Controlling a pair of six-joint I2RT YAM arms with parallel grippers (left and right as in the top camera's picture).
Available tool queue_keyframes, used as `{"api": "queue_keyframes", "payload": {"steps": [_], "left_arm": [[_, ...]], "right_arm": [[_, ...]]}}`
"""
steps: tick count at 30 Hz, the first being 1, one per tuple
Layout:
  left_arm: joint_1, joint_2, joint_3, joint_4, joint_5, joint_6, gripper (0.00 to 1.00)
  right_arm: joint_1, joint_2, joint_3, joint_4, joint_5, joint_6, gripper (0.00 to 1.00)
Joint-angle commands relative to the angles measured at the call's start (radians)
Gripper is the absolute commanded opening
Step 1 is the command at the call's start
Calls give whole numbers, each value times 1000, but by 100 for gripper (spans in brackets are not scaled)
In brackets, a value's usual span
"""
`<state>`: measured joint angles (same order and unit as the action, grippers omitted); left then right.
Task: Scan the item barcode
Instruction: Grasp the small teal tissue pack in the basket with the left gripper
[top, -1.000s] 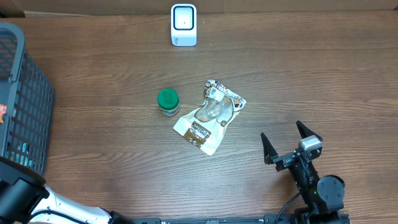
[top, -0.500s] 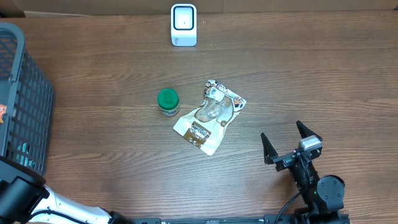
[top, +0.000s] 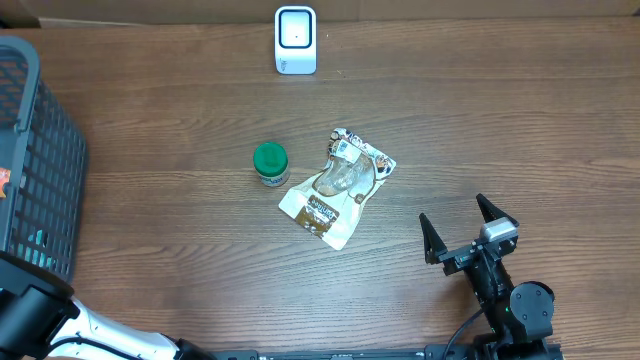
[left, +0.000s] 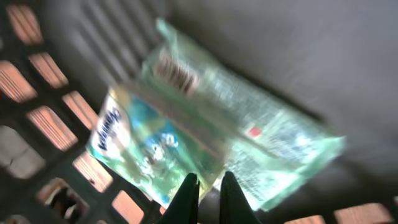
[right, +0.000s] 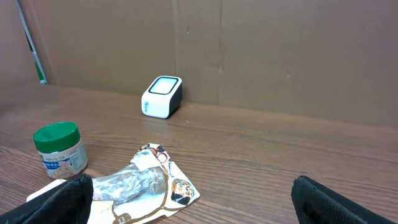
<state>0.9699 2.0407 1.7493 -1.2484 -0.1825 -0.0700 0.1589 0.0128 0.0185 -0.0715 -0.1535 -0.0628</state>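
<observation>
Jaws of the left gripper are closed at the green packet's near edge inside the basket; hold unconfirmed through blur. Its long axis slants across them. Right gripper gapes empty, well apart.

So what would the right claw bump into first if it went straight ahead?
Looks free across the table: the right claw aims right of the snack pouch and white scanner, so probably the brown back wall first.

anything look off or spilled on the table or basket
Nothing spilled or damaged. The pouch lies flat and slanted beside the upright jar, and the scanner stands upright. In the basket, a crinkled packet lies at an angle at the shut left gripper; the view is too blurred to judge more.
</observation>
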Motion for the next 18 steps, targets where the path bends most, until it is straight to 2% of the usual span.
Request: {"api": "queue_keyframes", "payload": {"steps": [1, 2, 3, 4, 11, 18], "left_arm": [[-14, -30, 45, -5, 32, 29, 13], [-14, -28, 43, -8, 28, 20, 37], [-11, -27, 40, -8, 17, 1, 84], [-7, -27, 35, -8, 14, -16, 100], [35, -27, -14, 6, 14, -116, 100], [75, -27, -96, 92, -11, -121, 100]], "right_arm": [[3, -10, -11, 5, -5, 4, 100], [3, -10, -11, 5, -5, 4, 100], [3, -10, -11, 5, -5, 4, 100], [3, -10, -11, 5, -5, 4, 100], [3, -10, -11, 5, -5, 4, 100], [3, -10, -11, 5, -5, 3, 100]]}}
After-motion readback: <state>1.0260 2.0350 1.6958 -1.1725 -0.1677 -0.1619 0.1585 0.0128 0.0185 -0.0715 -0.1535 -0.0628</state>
